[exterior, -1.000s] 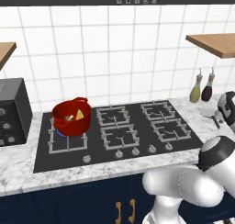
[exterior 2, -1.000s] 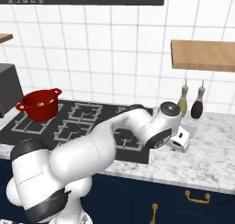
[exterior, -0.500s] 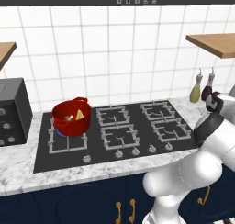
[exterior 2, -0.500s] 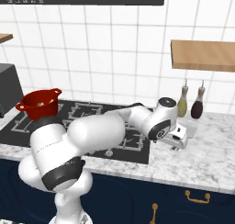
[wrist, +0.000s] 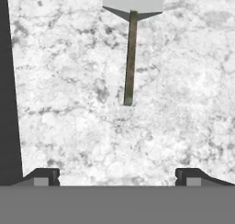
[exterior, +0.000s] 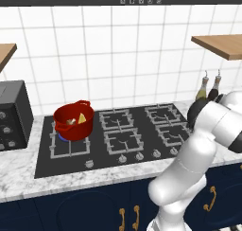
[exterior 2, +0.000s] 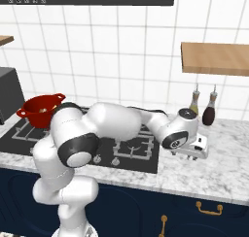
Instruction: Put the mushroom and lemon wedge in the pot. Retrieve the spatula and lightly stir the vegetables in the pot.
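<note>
Gripper [wrist: 117, 177] now level, over spatula [wrist: 131, 53]

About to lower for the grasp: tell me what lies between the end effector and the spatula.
Nothing: in the hand view, bare marble counter separates the open end effector from the spatula, whose handle end points toward it.

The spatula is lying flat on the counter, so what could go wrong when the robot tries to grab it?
1. The spatula lies flat on the marble counter, and its handle is thin. The open pincer might scrape the counter or slip off.
2. The handle's end sits ahead of the fingertips, so closing now would likely catch nothing.
3. The pot stands far across the stove; a loose grip might drop the spatula.
</note>
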